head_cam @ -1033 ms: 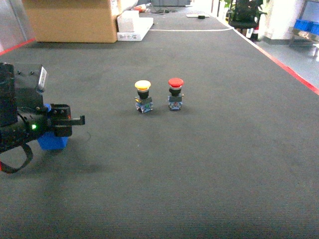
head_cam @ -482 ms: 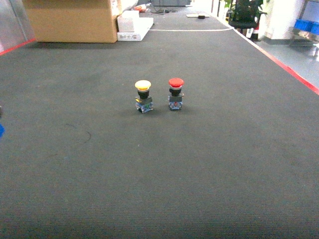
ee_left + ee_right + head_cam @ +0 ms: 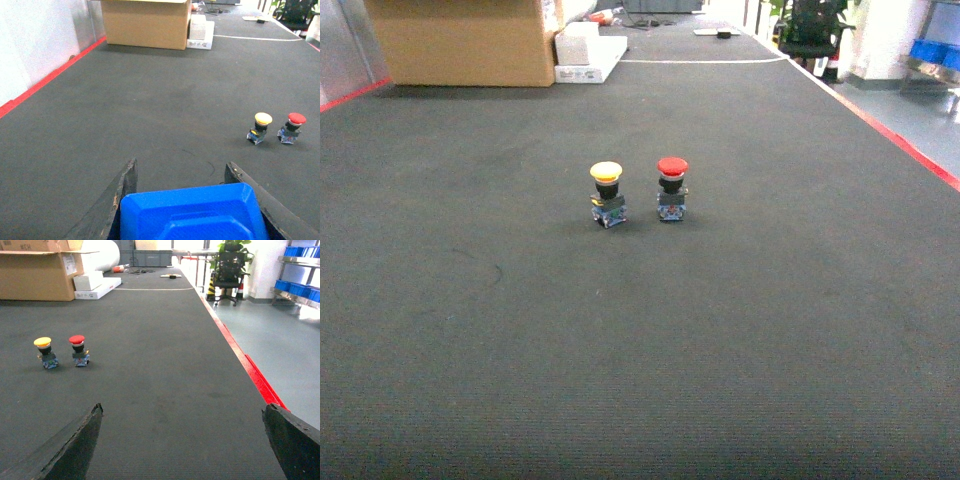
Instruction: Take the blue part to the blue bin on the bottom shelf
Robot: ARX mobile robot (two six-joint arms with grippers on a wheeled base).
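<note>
Dark belt (image 3: 740, 330), two buttons (image 3: 606, 193) mid-surface. My left tool (image 3: 187, 210) clamps blue part (image 3: 192, 212); right tool (image 3: 180, 440) spread, empty. Risk: part slipping in transit if grip is shallow.

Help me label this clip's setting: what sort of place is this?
Probably a warehouse or factory floor: a wide dark conveyor belt with red edging, a big cardboard box at its far end, and a steel rack with blue bins beside the aisle.
</note>
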